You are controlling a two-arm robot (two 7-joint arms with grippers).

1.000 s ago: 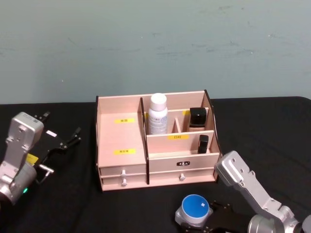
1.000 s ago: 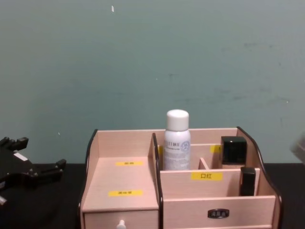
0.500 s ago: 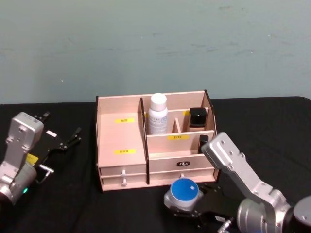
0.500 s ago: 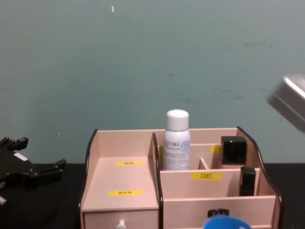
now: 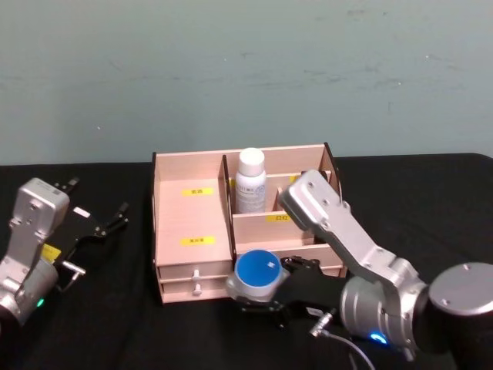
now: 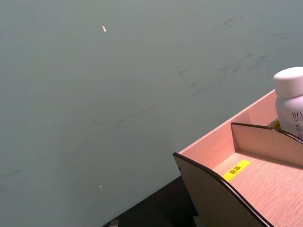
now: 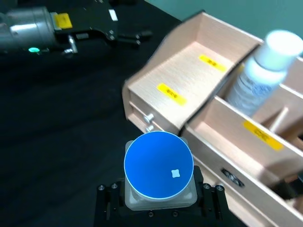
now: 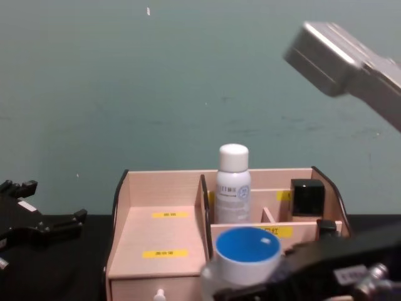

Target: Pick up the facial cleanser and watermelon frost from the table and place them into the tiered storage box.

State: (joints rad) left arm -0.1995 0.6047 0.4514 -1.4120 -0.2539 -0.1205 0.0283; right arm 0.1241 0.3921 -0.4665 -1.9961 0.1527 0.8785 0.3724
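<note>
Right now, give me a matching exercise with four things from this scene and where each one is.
Things:
1. blue-lidded jar
2. white bottle
3. left end effector
4. black box

Places:
A. rear right compartment
B. over the table, left of the tiered storage box
C. rear middle compartment
D. held by the right end effector

Pairs: 1-D, 2-C, 3-B, 4-A

The blue-lidded clear jar (image 5: 258,274) sits upright, clamped in my right hand (image 5: 266,297), lifted in front of the tiered storage box (image 5: 192,223), just before its drawers. The box is pale pink wood with dark-edged side panels, stepped compartments and yellow labels. A white-capped bottle (image 5: 250,181) stands upright in its rear compartment, beside the centre divider.
</note>
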